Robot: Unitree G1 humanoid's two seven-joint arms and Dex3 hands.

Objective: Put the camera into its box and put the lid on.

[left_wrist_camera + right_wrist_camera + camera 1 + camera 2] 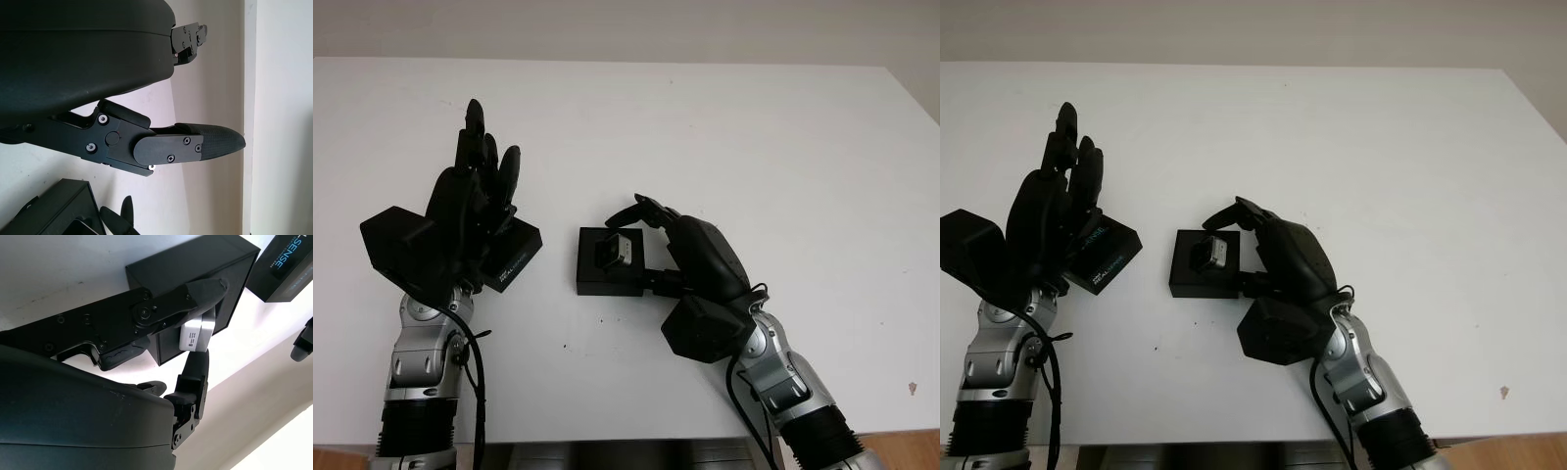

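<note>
Partly hidden camera (612, 252) in right robot hand (651, 223).

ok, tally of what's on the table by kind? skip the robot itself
Black box, open: 1
Black lid with printed lettering: 1
Small silver-grey camera, held over the box by the right hand: 1
Total: 3
The left hand is open above the lid's left side.
</note>
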